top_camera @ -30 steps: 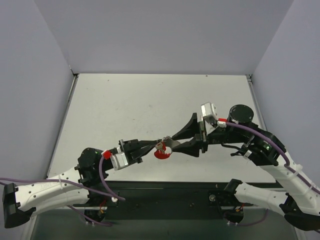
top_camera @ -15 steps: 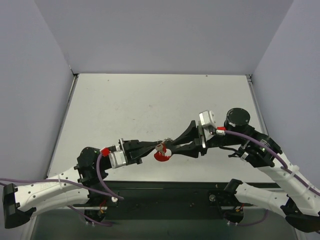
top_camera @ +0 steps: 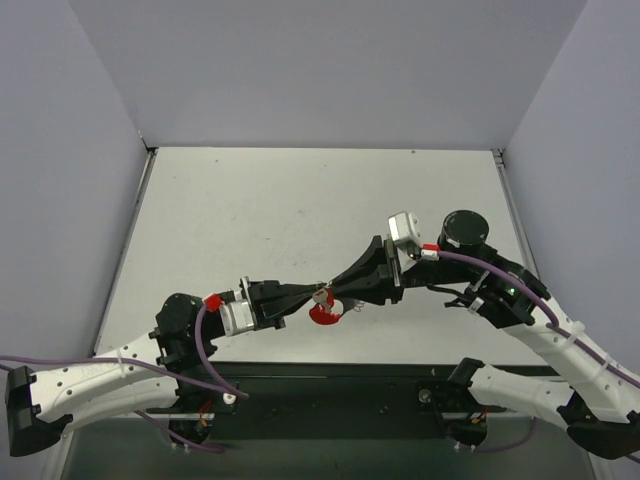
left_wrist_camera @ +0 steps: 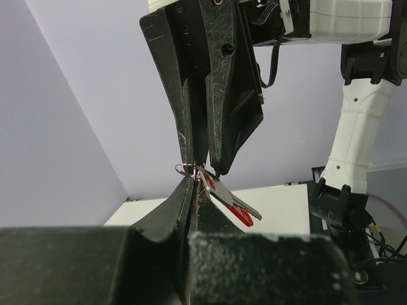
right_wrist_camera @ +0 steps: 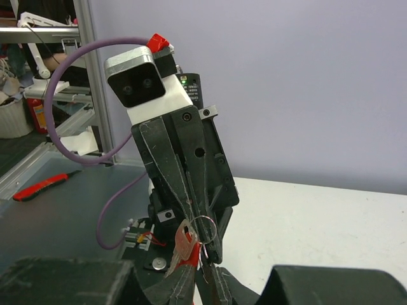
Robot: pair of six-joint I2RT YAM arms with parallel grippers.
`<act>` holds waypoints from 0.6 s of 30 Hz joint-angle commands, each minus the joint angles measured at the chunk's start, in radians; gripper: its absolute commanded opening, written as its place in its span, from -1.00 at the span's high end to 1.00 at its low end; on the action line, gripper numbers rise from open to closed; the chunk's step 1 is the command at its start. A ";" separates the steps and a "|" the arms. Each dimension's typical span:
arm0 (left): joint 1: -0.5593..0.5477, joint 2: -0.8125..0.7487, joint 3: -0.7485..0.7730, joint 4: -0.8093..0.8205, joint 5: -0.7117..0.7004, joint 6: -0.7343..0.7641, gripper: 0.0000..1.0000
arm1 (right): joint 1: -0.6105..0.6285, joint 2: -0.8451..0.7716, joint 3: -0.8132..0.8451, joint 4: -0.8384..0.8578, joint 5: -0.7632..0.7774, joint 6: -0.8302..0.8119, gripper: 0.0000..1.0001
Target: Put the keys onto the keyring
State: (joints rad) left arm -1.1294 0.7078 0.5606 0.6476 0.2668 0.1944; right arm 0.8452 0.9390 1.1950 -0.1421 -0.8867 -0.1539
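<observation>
Both grippers meet tip to tip above the table's near middle. My left gripper point(top_camera: 308, 294) is shut on the keyring point(left_wrist_camera: 186, 169), a thin silver wire loop; it also shows in the right wrist view point(right_wrist_camera: 208, 227). A silver key point(left_wrist_camera: 226, 196) with a red part point(left_wrist_camera: 242, 215) hangs from the loop. In the top view the key point(top_camera: 321, 297) and its red part point(top_camera: 323, 314) show between the tips. My right gripper point(top_camera: 338, 291) is closing its fingers around the key point(right_wrist_camera: 184, 236), just below the loop.
The white table point(top_camera: 250, 220) is walled on the left, back and right. The black arm bases stand along its near edge. Purple cables loop off both wrists. Off the table, a red-handled tool point(right_wrist_camera: 41, 184) lies on a grey surface.
My right gripper was partly open a second ago. It has moved left toward the left gripper and is closing at the key and ring. The left gripper has barely moved.
</observation>
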 commanded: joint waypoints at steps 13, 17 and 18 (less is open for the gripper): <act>0.006 -0.010 0.055 0.058 0.002 -0.007 1.00 | 0.002 0.012 -0.015 0.108 -0.002 0.013 0.83; 0.006 -0.007 0.053 0.066 -0.003 -0.006 1.00 | 0.002 0.012 -0.012 0.108 0.009 0.020 0.92; 0.008 -0.005 0.055 0.064 -0.001 -0.006 1.00 | 0.002 0.014 -0.011 0.107 0.009 0.020 0.93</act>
State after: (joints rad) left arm -1.1244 0.7074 0.5610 0.6476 0.2661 0.1928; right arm 0.8452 0.9466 1.1854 -0.1120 -0.8722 -0.1326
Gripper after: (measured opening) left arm 0.040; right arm 0.066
